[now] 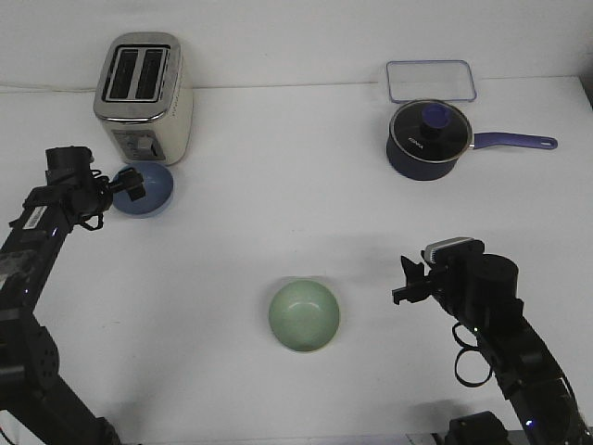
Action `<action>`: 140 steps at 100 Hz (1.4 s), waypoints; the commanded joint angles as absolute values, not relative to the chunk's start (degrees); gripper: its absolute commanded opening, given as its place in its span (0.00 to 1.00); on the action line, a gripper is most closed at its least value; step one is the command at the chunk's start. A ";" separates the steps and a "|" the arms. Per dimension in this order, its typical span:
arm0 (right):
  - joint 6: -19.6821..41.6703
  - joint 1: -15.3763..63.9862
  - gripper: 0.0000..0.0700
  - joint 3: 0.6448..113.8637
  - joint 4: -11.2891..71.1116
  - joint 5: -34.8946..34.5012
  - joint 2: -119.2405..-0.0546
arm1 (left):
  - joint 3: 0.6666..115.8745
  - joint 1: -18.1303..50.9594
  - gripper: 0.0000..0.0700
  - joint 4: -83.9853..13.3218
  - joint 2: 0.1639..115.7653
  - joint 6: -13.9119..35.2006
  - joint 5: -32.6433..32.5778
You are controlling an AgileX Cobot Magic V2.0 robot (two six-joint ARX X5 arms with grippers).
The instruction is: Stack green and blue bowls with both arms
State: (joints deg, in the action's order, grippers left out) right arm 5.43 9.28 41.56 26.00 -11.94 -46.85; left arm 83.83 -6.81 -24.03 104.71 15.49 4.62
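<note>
Front view: left claw (130, 184) at blue bowl (145, 189) rim by toaster (144, 95), grip unclear; green bowl (304, 316) mid-desk (278, 204), left of right claw (408, 283), jaw state unclear.

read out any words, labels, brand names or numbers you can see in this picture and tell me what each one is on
No text can be read here.
Cream and chrome two-slot toaster: dark control panel on its front, markings too small to read.
Left black robot arm: a small white label, too blurred to read.
Dark navy saucepan with lid: small white writing, too small to read.
Pale green bowl, pale blue bowl, clear plastic container: no visible writing.
</note>
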 commanded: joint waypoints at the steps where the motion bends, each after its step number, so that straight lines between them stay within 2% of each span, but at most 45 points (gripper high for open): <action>1: 6.02 9.37 0.40 41.98 25.32 -12.03 -46.92 | 84.73 -7.16 0.81 -23.90 107.24 14.15 4.47; 13: 6.00 9.34 0.40 41.98 25.30 -12.01 -46.94 | 84.73 -7.18 0.81 -23.46 109.32 14.15 4.45; 18: 6.02 9.34 0.40 41.98 25.32 -12.01 -46.94 | 84.73 -7.16 0.73 -22.74 109.60 14.15 4.45; 21: 6.02 9.34 0.40 41.98 25.34 -12.01 -46.94 | 84.73 -7.16 0.63 -22.17 109.69 14.15 4.45; 35: 6.02 9.37 0.40 41.98 25.32 -12.03 -46.94 | 84.73 -7.09 0.05 -20.97 109.75 13.91 4.64; 37: 6.02 9.34 0.40 41.98 25.32 -12.01 -46.94 | 84.73 -7.09 0.00 -21.12 109.75 13.58 4.69; 57: 6.00 9.34 0.40 41.98 25.32 -12.03 -46.94 | 84.73 -7.14 0.02 -23.53 109.01 11.05 5.37; 67: 6.00 9.37 0.40 41.98 25.32 -12.03 -46.94 | 84.73 -7.42 0.02 -25.02 106.72 9.76 7.92; 91: 5.96 9.37 0.40 41.98 25.06 -12.03 -46.94 | 84.73 -7.33 0.02 -29.23 93.73 8.58 13.56; 101: 5.98 9.34 0.40 41.98 24.40 -12.03 -46.94 | 84.71 -5.61 0.02 -31.86 87.48 7.92 18.59; 107: 6.00 9.34 0.40 41.98 23.94 -12.03 -46.94 | 84.68 -3.73 0.02 -34.00 84.34 6.81 21.06; 117: 6.04 9.37 0.40 41.98 23.53 -12.03 -46.94 | 84.25 1.61 0.02 -36.91 80.60 4.91 21.54; 140: 6.02 9.37 0.40 41.98 23.64 -12.21 -46.94 | 77.38 20.93 0.02 -36.60 77.73 4.93 23.75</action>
